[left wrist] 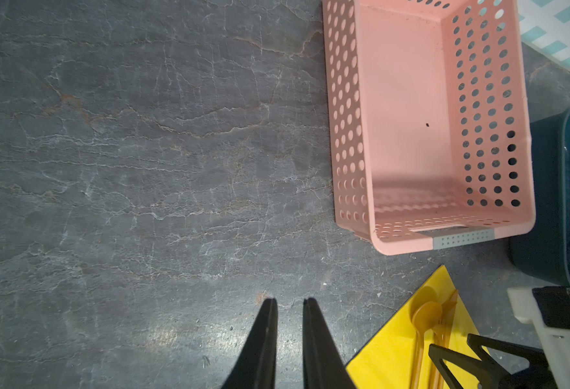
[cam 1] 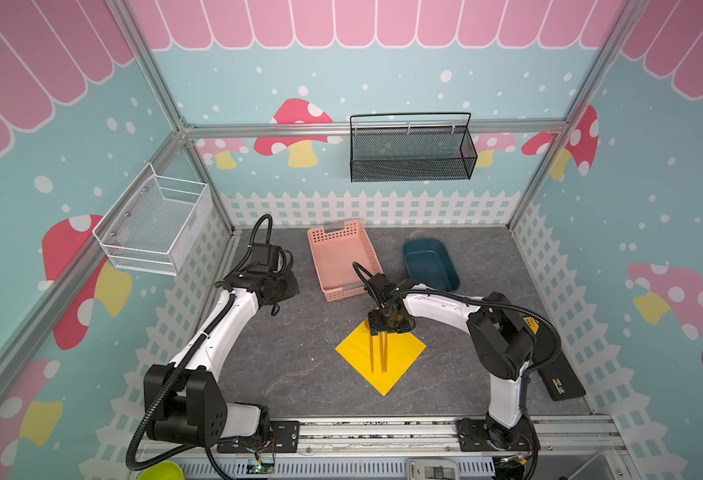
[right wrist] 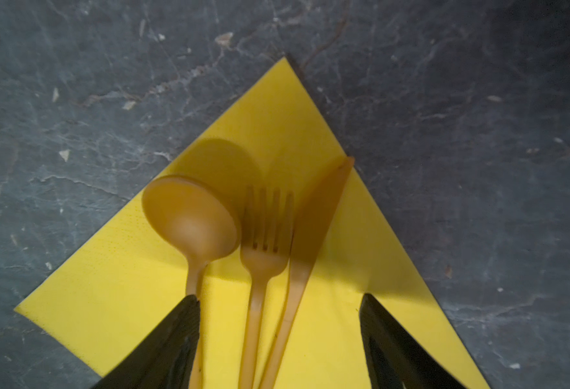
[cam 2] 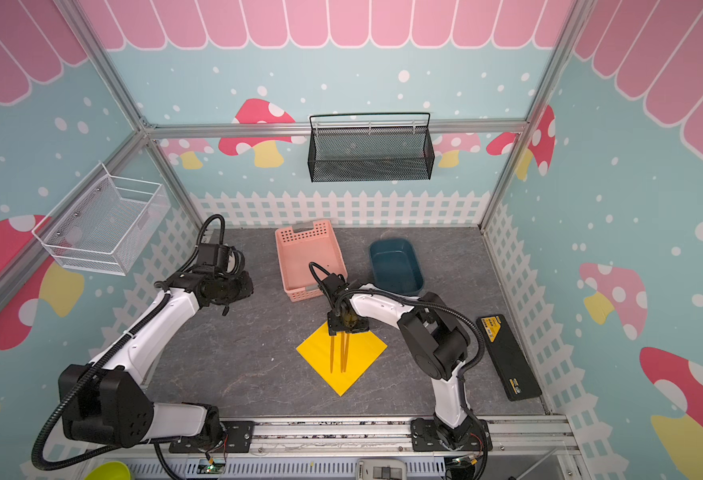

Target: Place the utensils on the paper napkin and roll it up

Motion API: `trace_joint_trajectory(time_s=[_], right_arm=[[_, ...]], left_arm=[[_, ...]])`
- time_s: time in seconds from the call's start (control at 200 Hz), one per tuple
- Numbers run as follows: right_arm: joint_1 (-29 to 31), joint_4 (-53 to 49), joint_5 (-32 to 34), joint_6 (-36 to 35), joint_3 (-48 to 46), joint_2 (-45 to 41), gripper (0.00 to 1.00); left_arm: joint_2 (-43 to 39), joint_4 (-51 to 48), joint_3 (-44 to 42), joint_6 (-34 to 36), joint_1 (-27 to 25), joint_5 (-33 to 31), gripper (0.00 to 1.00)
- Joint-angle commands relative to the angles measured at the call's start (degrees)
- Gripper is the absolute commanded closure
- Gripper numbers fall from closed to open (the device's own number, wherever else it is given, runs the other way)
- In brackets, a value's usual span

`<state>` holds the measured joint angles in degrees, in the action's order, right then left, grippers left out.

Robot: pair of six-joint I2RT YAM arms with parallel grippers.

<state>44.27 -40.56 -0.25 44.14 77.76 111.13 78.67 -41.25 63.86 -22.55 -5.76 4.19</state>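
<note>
In both top views the thin bright yellow square paper napkin lies as a diamond on the grey stone-patterned tabletop. Its far corner is hidden under the right claw. The three slim orange-tan utensils lie side by side on it, running out from under that claw toward the near corner. Bare table borders the napkin's other three corners. Beyond the claw stands the pink perforated plastic basket, with the dark blue plastic tub near it. The flat black case lies well apart, behind the elbow of the right arm. That arm reaches in elbow-high, with its wrist bent down over the napkin. The left arm is folded back, its end well apart from the napkin.

In the left wrist view the left claw is only narrowly parted and holds nothing. Bare table lies under and ahead of it, and the basket and a napkin corner sit off to one side.

In the right wrist view the right claw stands spread wide and released, straddling the handles. One finger is just beside the handle of the round-bowled spoon. The other is apart from the knife, with bare napkin between, and the fork lies in the middle. All three heads lie ahead of the fingertips. The knife's tip reaches the napkin's edge.
</note>
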Motion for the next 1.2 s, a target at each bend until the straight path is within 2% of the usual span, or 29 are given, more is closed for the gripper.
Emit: trace_joint_trajectory(time_s=[0.0, 0.67, 0.946, 1.066, 1.196], right_arm=[[0.44, -0.31, -0.13, -0.11, 1.52, 1.92, 0.23], [0.63, -0.40, -0.17, -0.11, 1.50, 3.04, 0.23], [0.55, -1.08, 2.98, -0.60, 2.24, -1.65, 0.24], [0.55, 0.72, 4.68, -3.52, 0.73, -6.40, 0.26], [0.55, 5.37, 2.62, -12.31, -2.84, -11.71, 0.33]], left_arm=[[0.43, 0.26, -0.41, -0.31, 0.40, 0.37, 0.81], [0.52, 0.28, -0.48, -0.18, 0.40, 0.30, 0.81], [0.58, 0.25, -0.53, -0.10, 0.41, 0.20, 0.81], [0.66, 0.24, -0.63, 0.05, 0.32, 0.72, 0.81], [0.77, 0.32, -0.74, 0.18, -0.24, 1.75, 0.81]])
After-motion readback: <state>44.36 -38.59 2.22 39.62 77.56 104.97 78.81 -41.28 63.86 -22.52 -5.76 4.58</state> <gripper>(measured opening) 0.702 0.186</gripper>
